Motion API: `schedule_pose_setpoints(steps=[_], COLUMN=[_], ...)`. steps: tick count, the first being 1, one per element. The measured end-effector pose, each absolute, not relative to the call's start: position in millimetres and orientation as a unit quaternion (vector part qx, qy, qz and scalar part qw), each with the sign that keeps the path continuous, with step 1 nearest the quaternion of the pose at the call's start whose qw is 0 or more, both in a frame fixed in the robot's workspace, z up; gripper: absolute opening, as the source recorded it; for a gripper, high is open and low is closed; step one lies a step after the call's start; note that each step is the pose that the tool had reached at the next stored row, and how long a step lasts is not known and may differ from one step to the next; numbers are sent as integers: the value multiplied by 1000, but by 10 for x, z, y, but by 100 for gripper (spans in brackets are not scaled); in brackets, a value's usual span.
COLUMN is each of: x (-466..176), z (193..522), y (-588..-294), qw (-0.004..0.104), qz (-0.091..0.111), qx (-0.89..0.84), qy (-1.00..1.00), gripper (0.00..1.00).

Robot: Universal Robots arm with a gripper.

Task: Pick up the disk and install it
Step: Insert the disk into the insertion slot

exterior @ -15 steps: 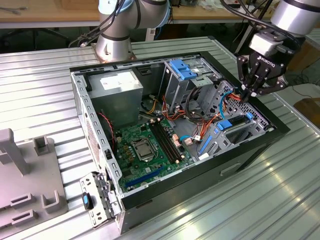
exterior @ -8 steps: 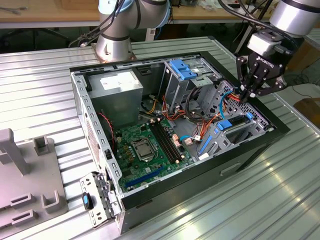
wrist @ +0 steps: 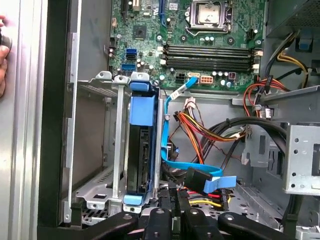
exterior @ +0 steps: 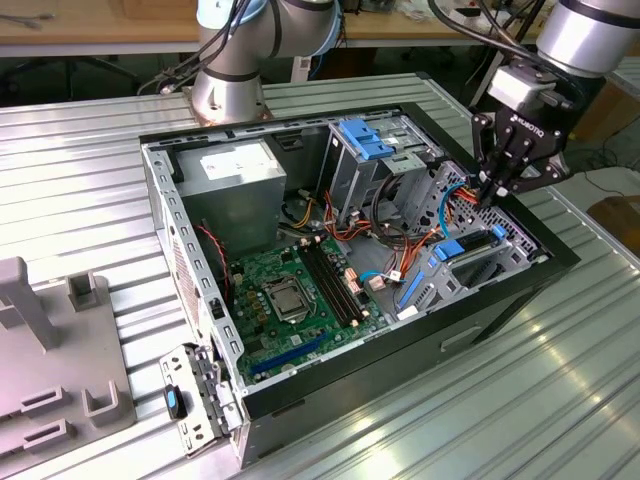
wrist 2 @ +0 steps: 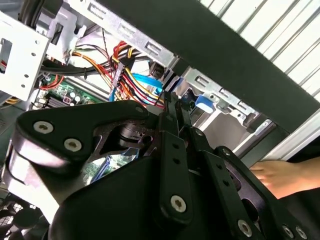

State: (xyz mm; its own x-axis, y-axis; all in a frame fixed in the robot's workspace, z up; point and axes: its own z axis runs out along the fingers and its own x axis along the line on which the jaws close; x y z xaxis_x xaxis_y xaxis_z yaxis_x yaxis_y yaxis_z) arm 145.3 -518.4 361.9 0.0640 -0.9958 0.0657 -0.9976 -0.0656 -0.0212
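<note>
Fingers closed on a bundle of wires, just beside the disk, which stands on edge in the cage along the case's edge. Stiff, dense and shock-sensitive, I judge; best gripped by its blue side rails.

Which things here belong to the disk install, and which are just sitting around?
Job in hand:
- disk, standing on edge in its drive cage
- gripper, shut on a bundle of wires, close beside the disk's end

Just there:
- motherboard
- power supply
- blue data cable
- pale blue latch on the other cage
- person's hand outside the case
</note>
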Motion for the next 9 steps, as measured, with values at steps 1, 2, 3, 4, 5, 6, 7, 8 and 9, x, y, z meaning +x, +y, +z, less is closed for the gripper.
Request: schedule_pose_setpoints(steps=[1, 2, 3, 4, 5, 6, 7, 8, 9], x=[1424, 1415, 1414, 1414, 1414, 1414, 1414, 1413, 1413], z=[3607, 3600, 3598, 3596, 3593, 3590, 3589, 3588, 3588], y=[-5184, -5184, -5184, -5183, -5183, -5183, -5184, -5195, -5207], qw=[13, 11, 9, 7, 6, 5, 5, 5, 4], qz=[33, 35, 37, 39, 41, 41, 41, 41, 40], qx=[729, 729, 728, 726, 725, 723, 723, 721, 720], qy=[-683, -684, -684, -686, -688, -689, -690, -692, -693], gripper=[16, 16, 16, 16, 16, 16, 16, 16, 16])
